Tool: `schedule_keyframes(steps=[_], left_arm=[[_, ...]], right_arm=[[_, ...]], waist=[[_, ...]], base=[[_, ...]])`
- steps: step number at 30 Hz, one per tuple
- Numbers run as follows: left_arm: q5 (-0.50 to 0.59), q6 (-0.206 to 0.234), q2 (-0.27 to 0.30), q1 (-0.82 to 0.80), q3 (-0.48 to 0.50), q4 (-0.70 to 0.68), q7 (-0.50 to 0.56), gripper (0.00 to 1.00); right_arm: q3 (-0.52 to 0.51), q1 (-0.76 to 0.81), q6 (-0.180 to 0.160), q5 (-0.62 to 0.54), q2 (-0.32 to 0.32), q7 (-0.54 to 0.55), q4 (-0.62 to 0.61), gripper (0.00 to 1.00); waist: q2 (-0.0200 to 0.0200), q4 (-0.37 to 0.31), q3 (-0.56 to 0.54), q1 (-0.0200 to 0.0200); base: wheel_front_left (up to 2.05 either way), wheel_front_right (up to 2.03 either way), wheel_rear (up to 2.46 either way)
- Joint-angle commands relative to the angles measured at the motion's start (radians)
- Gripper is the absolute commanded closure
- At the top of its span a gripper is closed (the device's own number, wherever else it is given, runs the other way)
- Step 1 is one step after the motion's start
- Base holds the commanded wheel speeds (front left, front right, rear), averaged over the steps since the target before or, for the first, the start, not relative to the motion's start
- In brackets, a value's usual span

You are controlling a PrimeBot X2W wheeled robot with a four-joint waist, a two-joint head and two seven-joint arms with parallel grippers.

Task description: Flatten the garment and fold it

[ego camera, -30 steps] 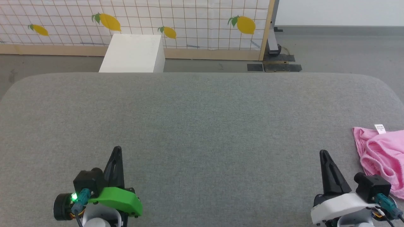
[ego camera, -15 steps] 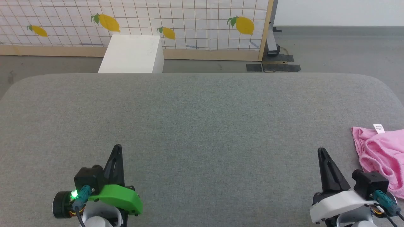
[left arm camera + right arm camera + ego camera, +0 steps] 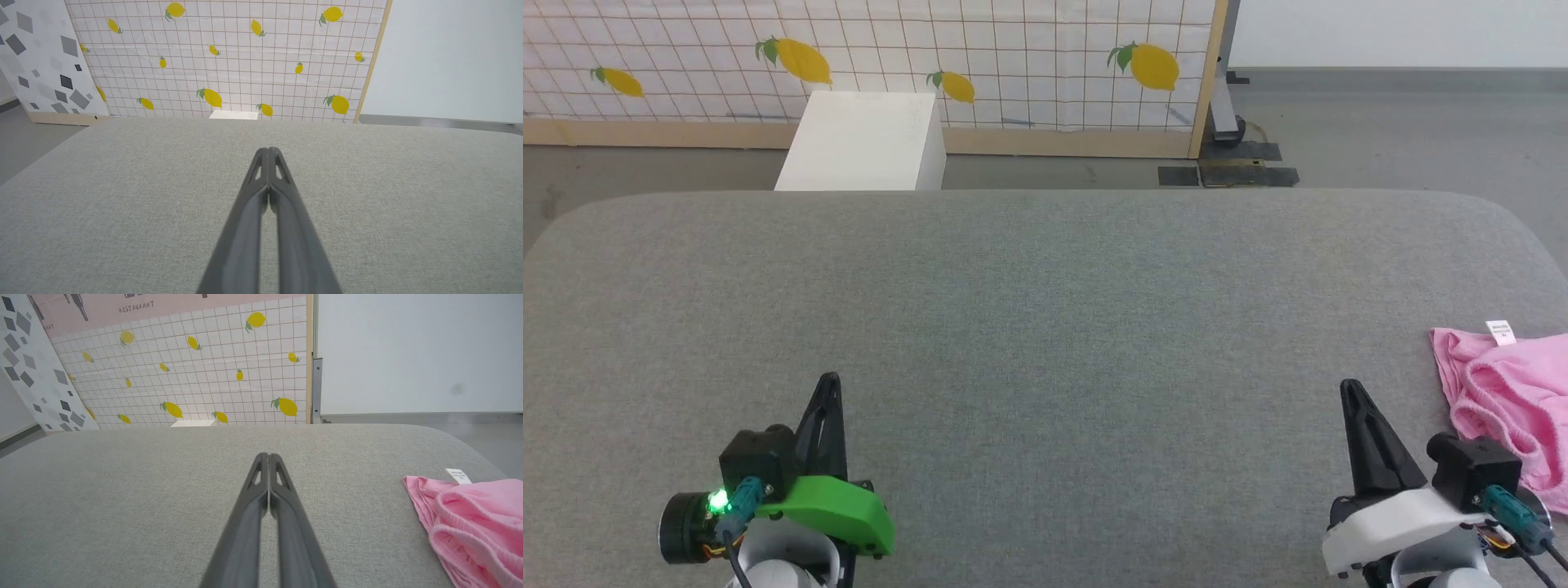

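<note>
The pink garment (image 3: 1515,392) lies bunched at the right edge of the grey padded table (image 3: 1045,310), cut off by the picture's edge, its small white label (image 3: 1500,331) sticking out at the far side. It also fills the lower right of the right wrist view as the garment (image 3: 474,522) with its label (image 3: 458,475). My right gripper (image 3: 1349,387) is shut and empty, just left of the garment and apart from it; in its wrist view the right gripper (image 3: 266,456) has its fingers pressed together. My left gripper (image 3: 829,380) is shut and empty at the lower left; the left gripper (image 3: 268,150) points across bare fabric.
A white box (image 3: 862,140) stands on the floor beyond the table's far edge. Behind it runs a lemon-patterned tiled panel (image 3: 1013,57) with a wooden frame. A metal stand foot (image 3: 1227,131) sits on the grey floor at the far right.
The whole head view has shifted slightly, so the camera moved. Both grippers stay shut and in place, and the garment has not moved.
</note>
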Motion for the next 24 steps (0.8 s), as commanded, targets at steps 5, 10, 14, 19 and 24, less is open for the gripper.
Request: schedule_keyframes(steps=[5,10,14,19,24], left_arm=[[0.017,-0.005,-0.006,0.014,0.009,-0.016,0.014,1.0],[0.026,-0.006,-0.009,0.016,0.012,-0.024,0.023,1.0],[0.033,-0.007,-0.012,0.017,0.015,-0.03,0.031,1.0],[0.042,-0.008,-0.015,0.02,0.019,-0.039,0.042,1.0],[0.051,-0.009,-0.018,0.022,0.023,-0.046,0.051,1.0]], right_arm=[[0.004,-0.004,-0.001,-0.016,0.0,0.015,-0.017,1.0],[0.006,-0.004,-0.001,-0.024,0.0,0.025,-0.026,1.0],[0.008,-0.004,-0.001,-0.031,0.0,0.033,-0.032,1.0],[0.009,-0.005,-0.001,-0.039,0.0,0.043,-0.041,1.0],[0.011,-0.005,-0.001,-0.046,0.0,0.053,-0.05,1.0]], waist=[[0.0031,-0.001,0.0,0.0],[0.0034,-0.002,-0.001,0.0],[0.0037,-0.003,-0.001,0.0],[0.004,-0.004,-0.002,0.0],[0.0043,-0.005,-0.002,0.0]], base=[[0.0,0.0,0.0],[0.0,0.0,0.0],[0.0,0.0,0.0],[0.0,0.0,0.0],[0.0,0.0,0.0]])
